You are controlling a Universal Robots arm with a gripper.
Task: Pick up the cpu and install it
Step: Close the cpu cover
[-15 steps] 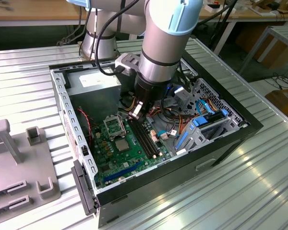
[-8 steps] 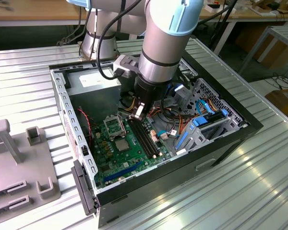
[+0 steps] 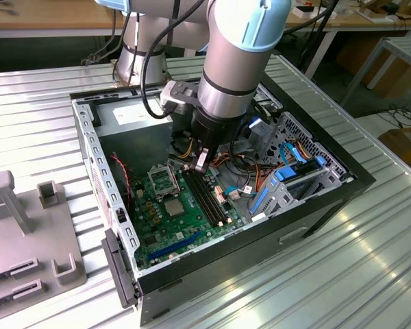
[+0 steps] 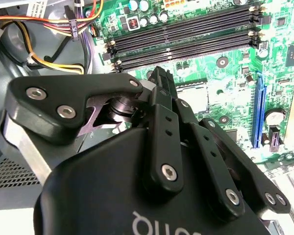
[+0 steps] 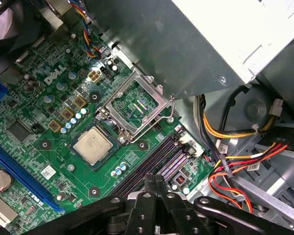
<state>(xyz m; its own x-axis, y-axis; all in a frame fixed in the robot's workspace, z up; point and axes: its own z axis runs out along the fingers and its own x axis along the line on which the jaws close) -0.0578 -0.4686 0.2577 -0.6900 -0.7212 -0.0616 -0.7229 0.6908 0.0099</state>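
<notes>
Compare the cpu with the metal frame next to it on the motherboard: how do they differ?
The cpu is a solid square with a plain silver-grey top, while the metal frame is an open window with green board showing through. The cpu lies flat in its socket, while the frame is swung open beside it. The frame looks the larger. Both are squarish, metallic and on the motherboard.

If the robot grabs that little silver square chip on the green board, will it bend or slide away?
The cpu looks like a thin flat plate with a metal top, so it probably stays stiff and feels light. Its smooth lid may be slippery. It lies flat in a recess on the motherboard, so it likely won't slide or roll. The gripper is above the board, beside it.
</notes>
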